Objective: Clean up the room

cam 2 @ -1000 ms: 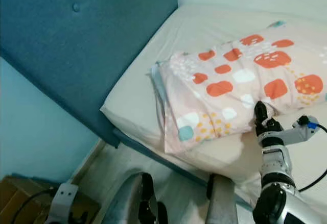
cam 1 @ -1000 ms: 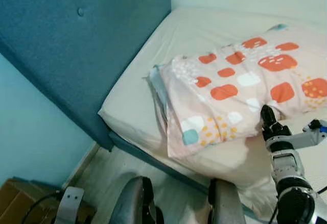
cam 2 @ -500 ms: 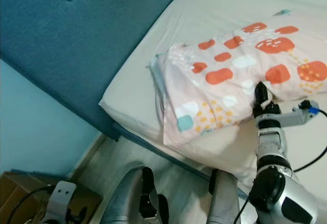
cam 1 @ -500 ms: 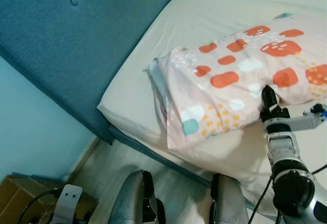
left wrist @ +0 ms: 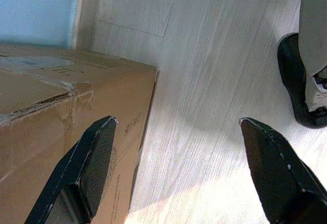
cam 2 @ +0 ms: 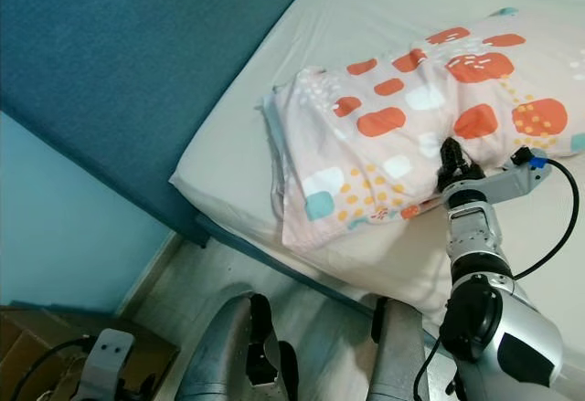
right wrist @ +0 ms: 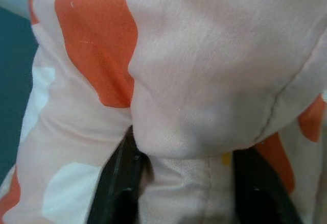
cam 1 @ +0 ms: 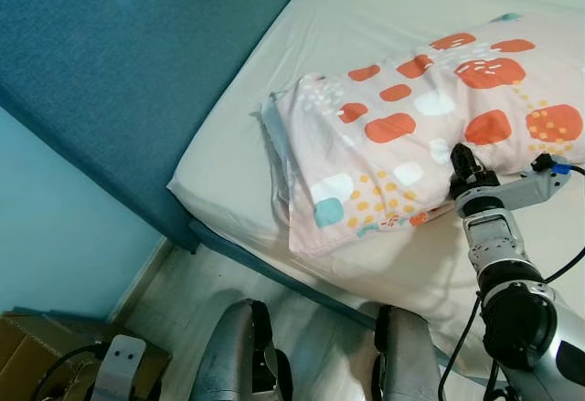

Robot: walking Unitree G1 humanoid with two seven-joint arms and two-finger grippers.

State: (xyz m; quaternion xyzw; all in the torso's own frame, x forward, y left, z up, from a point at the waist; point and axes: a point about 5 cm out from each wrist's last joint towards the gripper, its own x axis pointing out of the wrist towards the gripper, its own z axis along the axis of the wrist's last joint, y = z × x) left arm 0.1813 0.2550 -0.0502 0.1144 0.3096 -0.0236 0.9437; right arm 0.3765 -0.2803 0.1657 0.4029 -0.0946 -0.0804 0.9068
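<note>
From the left eye view, a pillow (cam 1: pixel 420 136) with orange spots lies on the bed (cam 1: pixel 274 136), near the blue headboard (cam 1: pixel 137 72). The right tool (cam 1: pixel 460 165) presses into the pillow's near edge.

From the right eye view, the pillow sits crooked, one corner close to the bed's edge. To do this step well, I think the tool should keep a firm hold and pull slowly, so the cloth does not slip out.

In the left wrist view, the left tool (left wrist: pixel 179 168) hangs spread wide over the floor (left wrist: pixel 204 81), beside a cardboard box (left wrist: pixel 51 112).

In the right wrist view, the right tool's fingers (right wrist: pixel 117 183) are pinching a fold of pillow cloth.
</note>
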